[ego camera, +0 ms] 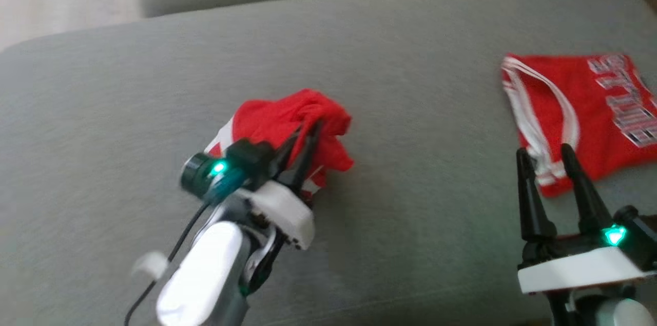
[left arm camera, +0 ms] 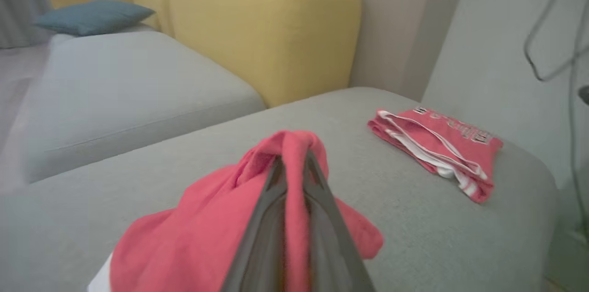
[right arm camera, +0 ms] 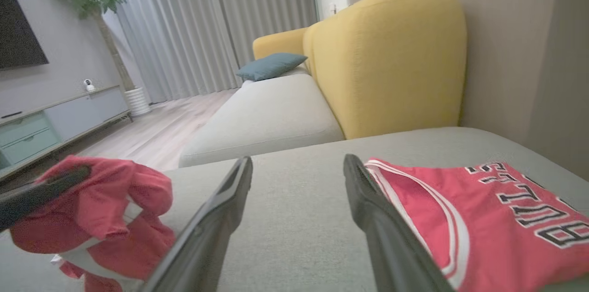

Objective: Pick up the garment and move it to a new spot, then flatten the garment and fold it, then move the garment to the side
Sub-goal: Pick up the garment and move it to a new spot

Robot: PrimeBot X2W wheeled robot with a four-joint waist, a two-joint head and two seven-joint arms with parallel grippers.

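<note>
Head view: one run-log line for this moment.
phase: pickup | left gripper: shut on crumpled garment | right gripper: open, empty | folded jersey: flat on sofa cushion

The garment (ego camera: 272, 120) covers the tips of the left gripper (ego camera: 309, 133); the folded jersey (ego camera: 590, 115) runs off-frame.

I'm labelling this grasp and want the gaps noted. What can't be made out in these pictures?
- Crumpled red garment: type unclear, bunched in the left gripper, head view.
- Its lower part: hidden by the fingers and bottom edge, left wrist view.
- Folded jersey lettering: blurred and cut by the right edge, head view.
</note>
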